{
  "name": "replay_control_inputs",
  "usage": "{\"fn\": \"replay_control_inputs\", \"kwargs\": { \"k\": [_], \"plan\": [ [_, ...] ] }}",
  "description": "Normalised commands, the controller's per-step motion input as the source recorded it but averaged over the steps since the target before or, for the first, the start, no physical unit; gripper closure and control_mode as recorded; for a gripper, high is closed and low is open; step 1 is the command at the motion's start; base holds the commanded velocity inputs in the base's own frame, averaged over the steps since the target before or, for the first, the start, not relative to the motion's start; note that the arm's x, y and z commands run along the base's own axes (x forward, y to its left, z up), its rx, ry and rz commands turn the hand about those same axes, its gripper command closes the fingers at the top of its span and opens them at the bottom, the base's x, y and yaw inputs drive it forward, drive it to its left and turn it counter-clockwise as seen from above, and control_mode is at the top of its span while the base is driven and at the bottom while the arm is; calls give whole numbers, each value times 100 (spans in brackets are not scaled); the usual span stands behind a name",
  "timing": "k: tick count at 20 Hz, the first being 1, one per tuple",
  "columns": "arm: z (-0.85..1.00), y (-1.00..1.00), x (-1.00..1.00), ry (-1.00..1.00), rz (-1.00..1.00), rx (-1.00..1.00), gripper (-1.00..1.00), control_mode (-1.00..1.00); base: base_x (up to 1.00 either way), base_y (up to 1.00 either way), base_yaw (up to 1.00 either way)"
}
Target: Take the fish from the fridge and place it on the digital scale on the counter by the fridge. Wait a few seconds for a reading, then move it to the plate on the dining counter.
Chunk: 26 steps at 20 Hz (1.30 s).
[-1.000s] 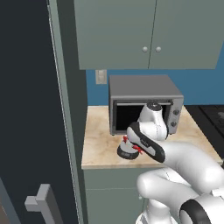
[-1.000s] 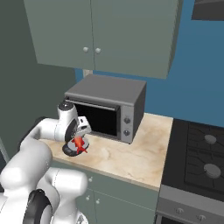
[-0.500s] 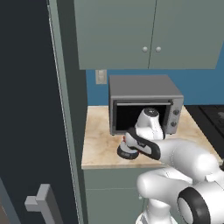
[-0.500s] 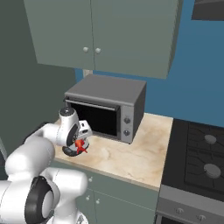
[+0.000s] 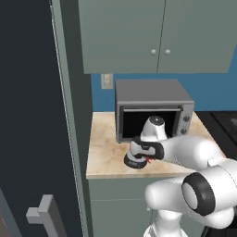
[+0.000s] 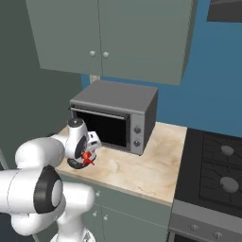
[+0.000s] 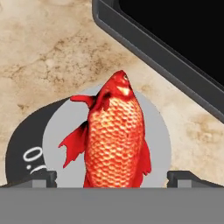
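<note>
The red-orange fish (image 7: 114, 140) lies on the light grey disc of the digital scale (image 7: 157, 131), head toward the microwave. My gripper (image 7: 112, 177) hangs just above it, open, and each fingertip stands clear of the fish's sides. From the left base view the scale (image 5: 132, 163) sits near the front edge of the narrow beige counter (image 5: 104, 157), with the gripper (image 5: 141, 155) over it and a bit of red fish (image 5: 149, 159) showing. The right base view shows the fish (image 6: 87, 159) beside the hand on the scale (image 6: 74, 164). The dark fridge (image 5: 32, 115) stands to the left.
A grey microwave (image 5: 152, 109) with a black door stands right behind the scale. Grey-green wall cabinets (image 5: 157, 34) hang above. A black stove top (image 6: 217, 175) adjoins the counter on the right. The fridge's grey handle (image 5: 44, 217) juts out at lower left.
The hand has barely moved, staying just over the scale. The fish now rests on the disc.
</note>
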Motion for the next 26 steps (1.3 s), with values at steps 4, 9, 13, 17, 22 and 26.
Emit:
{"fn": "replay_control_inputs", "kwargs": {
  "k": [4, 9, 13, 17, 22, 26],
  "plan": [
    [-29, 0, 8, 0, -1, 0, -100, -100, 0, 0, 0],
    [-29, 0, 5, 0, -1, 0, -100, -100, 0, 0, 0],
    [-26, 0, 0, 0, 0, 0, 100, -100, 0, 0, 0],
    [-21, 0, 0, 0, 0, 0, 100, -100, 0, 0, 0],
    [-8, 0, -2, -2, 0, 0, 100, -100, 0, 0, 0],
    [32, 0, -36, -21, 0, 0, 100, -100, 0, 0, 0]
  ]
}}
